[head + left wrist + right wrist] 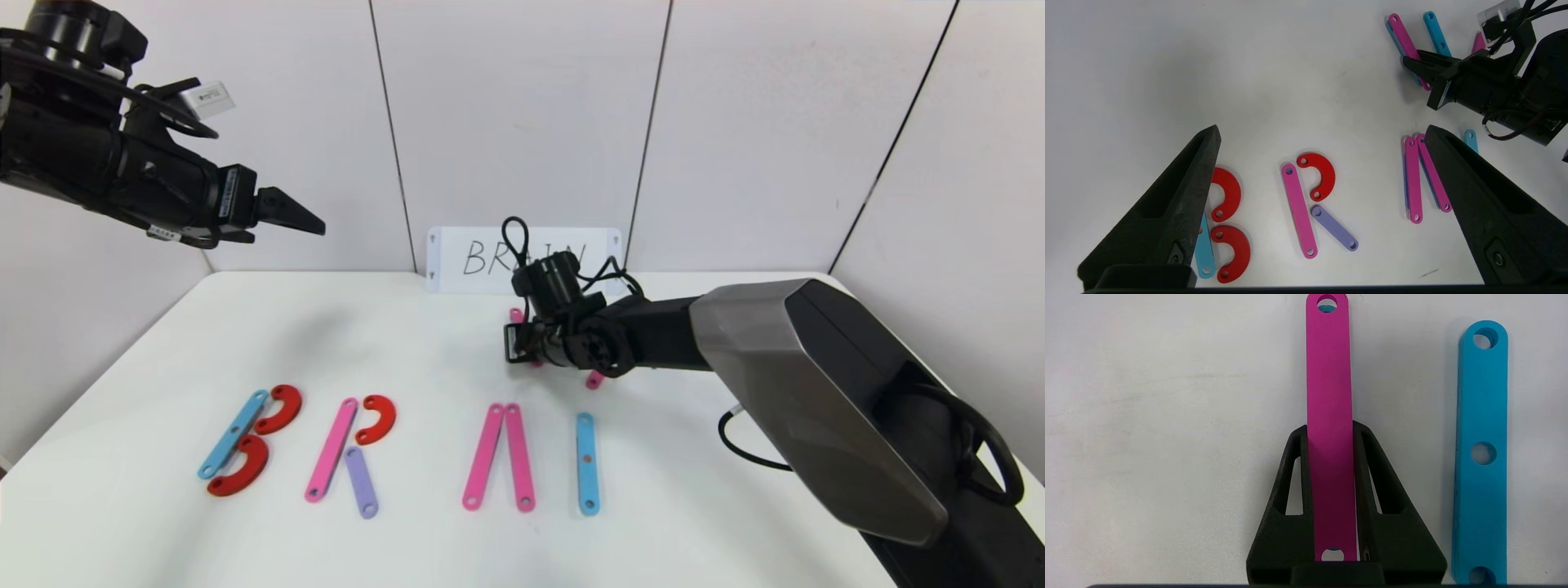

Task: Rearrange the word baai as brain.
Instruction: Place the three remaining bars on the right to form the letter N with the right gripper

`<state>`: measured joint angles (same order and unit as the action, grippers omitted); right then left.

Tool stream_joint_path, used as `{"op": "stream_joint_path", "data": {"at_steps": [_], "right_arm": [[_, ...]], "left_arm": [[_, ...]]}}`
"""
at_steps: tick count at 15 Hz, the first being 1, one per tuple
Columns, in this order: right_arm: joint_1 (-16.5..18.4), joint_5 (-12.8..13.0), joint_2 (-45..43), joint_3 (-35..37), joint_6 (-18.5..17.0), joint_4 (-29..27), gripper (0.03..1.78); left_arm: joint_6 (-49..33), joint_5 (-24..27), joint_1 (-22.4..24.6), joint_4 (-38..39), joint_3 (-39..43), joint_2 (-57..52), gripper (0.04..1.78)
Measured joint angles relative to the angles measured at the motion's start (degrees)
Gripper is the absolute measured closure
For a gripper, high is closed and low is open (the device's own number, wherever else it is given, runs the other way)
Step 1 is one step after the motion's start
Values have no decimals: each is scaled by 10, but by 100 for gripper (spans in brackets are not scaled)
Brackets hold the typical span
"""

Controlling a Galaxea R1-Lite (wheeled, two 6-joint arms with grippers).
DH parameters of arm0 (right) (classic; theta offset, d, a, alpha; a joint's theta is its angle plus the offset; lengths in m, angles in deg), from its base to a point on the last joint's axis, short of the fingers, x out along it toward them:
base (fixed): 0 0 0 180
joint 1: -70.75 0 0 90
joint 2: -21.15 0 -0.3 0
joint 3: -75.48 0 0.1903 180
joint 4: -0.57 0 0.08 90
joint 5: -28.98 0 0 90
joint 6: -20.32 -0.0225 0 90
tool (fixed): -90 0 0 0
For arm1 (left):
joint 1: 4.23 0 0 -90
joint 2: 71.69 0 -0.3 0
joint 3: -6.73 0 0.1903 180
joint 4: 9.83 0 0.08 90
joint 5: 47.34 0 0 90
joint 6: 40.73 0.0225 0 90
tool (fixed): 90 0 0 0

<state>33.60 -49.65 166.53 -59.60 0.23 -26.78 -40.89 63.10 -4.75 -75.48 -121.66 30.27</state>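
Note:
The plastic letters lie in a row near the table's front: a B (245,441) of a blue bar and two red curves, an R (351,449) of a pink bar, a red curve and a purple bar, two pink bars (498,457) joined at the top, and a blue bar (586,463). My right gripper (518,343) is low behind the row, shut on a spare pink bar (1329,396); its fingers (1290,477) flank the bar. Blue shows through the bar's holes. My left gripper (294,216) hangs high at the left, open and empty (1323,128).
A white card with handwritten BRAIN (522,257) stands against the back wall. A spare blue bar with three holes (1481,453) lies beside the held pink bar. Another pink piece (594,380) peeks out under the right wrist. A black cable (747,449) lies by the right arm.

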Motion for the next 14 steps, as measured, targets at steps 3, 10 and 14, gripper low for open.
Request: {"op": "stream_joint_path", "data": {"at_steps": [3, 10, 14], "right_arm": [[0, 1, -5, 2, 0, -3, 151], [2, 46, -112, 91, -9, -2, 151], [1, 86, -207, 237, -46, 1, 151]], "left_arm": [[0, 0, 0, 0, 0, 0, 8], [0, 0, 0, 0, -1, 0, 8], [0, 1, -1, 0, 0, -3, 8]]}}
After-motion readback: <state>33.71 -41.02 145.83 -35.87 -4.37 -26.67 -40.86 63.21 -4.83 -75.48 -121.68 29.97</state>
